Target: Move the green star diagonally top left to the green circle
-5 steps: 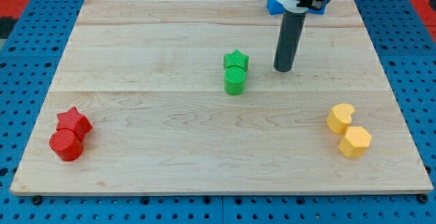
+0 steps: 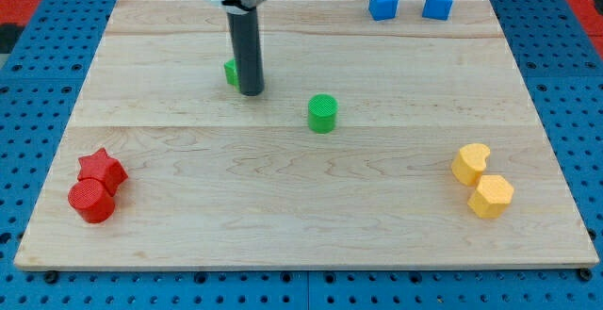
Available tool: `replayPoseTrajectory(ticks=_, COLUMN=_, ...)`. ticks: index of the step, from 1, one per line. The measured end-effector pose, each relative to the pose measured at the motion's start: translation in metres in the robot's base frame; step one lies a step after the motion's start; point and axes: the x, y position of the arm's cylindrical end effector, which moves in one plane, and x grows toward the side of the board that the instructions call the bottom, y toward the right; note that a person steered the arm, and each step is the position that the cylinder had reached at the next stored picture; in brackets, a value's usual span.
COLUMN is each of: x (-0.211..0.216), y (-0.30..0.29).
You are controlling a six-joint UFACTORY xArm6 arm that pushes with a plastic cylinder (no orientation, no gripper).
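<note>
The green circle (image 2: 322,113) stands near the middle of the wooden board (image 2: 301,216). The green star (image 2: 231,71) lies up and to the view's left of it, mostly hidden behind my rod; only its left edge shows. My tip (image 2: 251,92) rests on the board right against the star's right side, to the upper left of the green circle and apart from it.
A red star (image 2: 102,169) and a red circle (image 2: 90,201) sit together at the lower left. A yellow heart (image 2: 470,163) and a yellow hexagon (image 2: 490,196) sit at the lower right. Two blue blocks (image 2: 382,3) (image 2: 436,5) stand at the top right.
My tip has swept from the right of the green pair to the left. The green star has moved from just above the green circle to well up and left of it.
</note>
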Motion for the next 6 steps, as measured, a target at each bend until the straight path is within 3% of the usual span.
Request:
replayPoseTrajectory(ticks=2, x=-0.016, y=-0.076)
replayPoseTrajectory(ticks=3, x=-0.063, y=-0.058)
replayPoseTrajectory(ticks=4, x=-0.067, y=-0.04)
replayPoseTrajectory(ticks=5, x=-0.036, y=-0.066)
replayPoseTrajectory(ticks=6, x=-0.013, y=-0.05)
